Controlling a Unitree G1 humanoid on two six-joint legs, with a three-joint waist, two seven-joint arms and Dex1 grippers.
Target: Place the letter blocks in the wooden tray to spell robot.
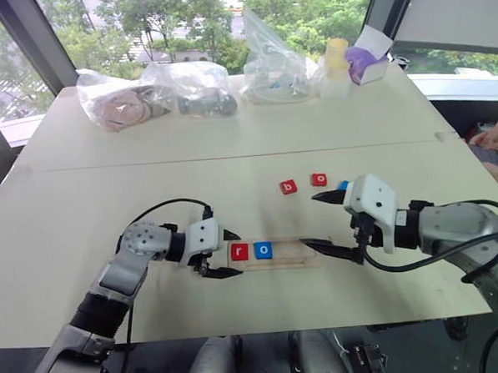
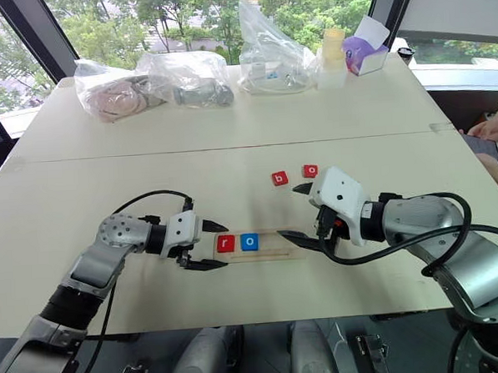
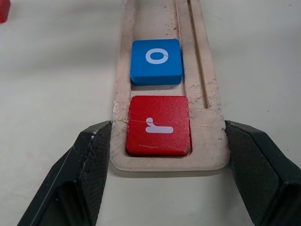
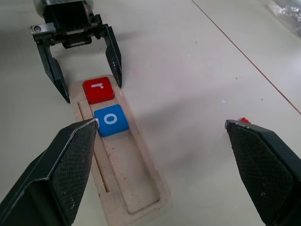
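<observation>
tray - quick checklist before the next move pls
1. r in the end slot of the tray: ok
2. Blue o right after r: ok
3. Rest of the tray free for b: ok
4. Red b lying loose on the table, nothing on it: ok
5. Right end effector open and empty: ok
6. Left end effector clamped across the tray's end at r: ok
7. Letter on the blue tile behind the right end effector: cannot tell
</observation>
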